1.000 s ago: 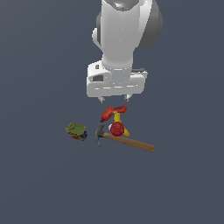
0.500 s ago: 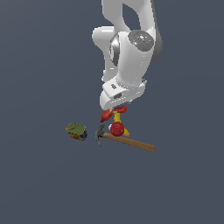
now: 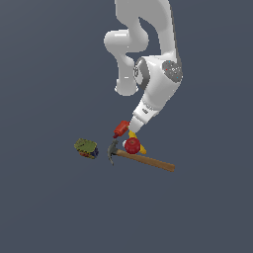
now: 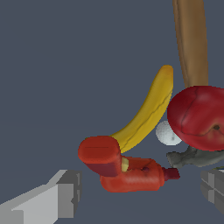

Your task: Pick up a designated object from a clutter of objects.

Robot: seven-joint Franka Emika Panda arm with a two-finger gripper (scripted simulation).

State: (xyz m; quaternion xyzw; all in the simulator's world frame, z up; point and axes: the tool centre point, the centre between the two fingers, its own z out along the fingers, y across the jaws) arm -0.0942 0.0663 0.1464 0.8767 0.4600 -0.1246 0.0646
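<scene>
Wrist view: my fingers [image 4: 61,199] stand apart, straddling the red tool [image 4: 122,170] low in frame, clear of banana [image 4: 146,111] and apple [image 4: 197,118].

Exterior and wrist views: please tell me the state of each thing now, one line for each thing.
Gripper: open, fingers on either side of the red tool, not closed on it.
Red tool: lying on the floor, not gripped.
Banana: lying beside the red tool.
Apple: resting by the hammer's head.
Hammer: lying flat.
White ball: partly hidden behind the apple.
Green box: apart from the others.
</scene>
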